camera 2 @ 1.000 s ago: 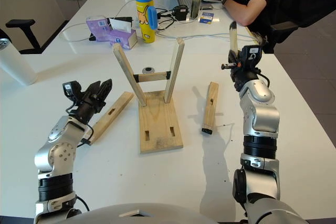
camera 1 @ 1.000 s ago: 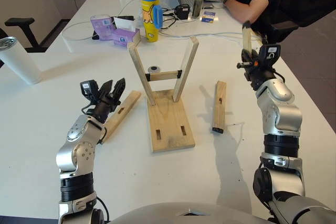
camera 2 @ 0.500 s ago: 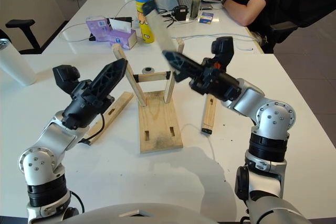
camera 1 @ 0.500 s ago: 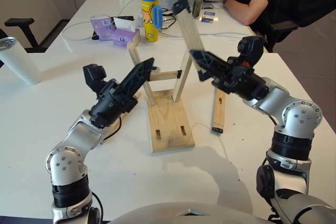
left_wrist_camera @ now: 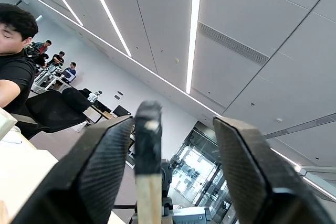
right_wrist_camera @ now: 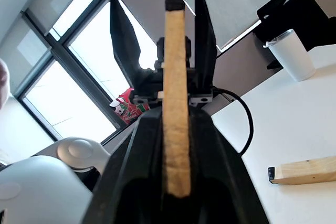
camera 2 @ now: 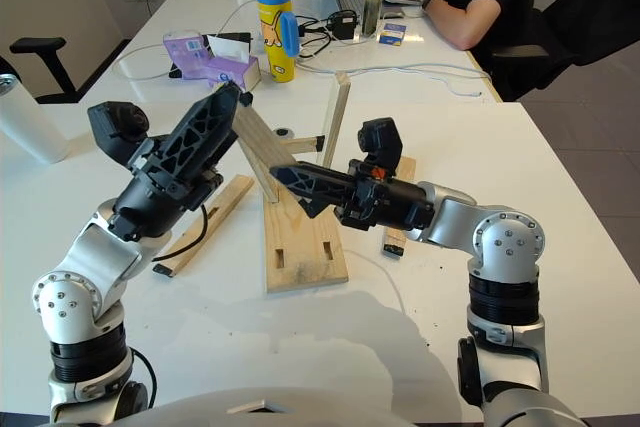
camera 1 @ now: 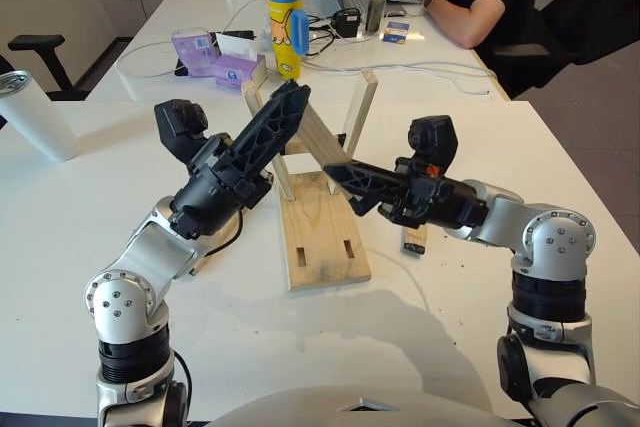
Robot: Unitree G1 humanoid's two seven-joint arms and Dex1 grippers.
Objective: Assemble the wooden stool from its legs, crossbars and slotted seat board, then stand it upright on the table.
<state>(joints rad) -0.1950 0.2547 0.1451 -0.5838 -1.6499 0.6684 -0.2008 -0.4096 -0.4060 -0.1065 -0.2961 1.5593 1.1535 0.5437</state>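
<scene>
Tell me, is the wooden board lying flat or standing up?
Flat: the board lies on the table, legs sticking up from its far end.

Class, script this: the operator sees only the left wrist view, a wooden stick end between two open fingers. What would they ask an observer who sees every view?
Operator: My left gripper is open around a stick end. Who holds the rest?
Observer: The right gripper is shut on that crossbar.
Operator: Where is the seat board?
Observer: The seat board lies flat on the table between the arms, with two legs standing in it.
</scene>
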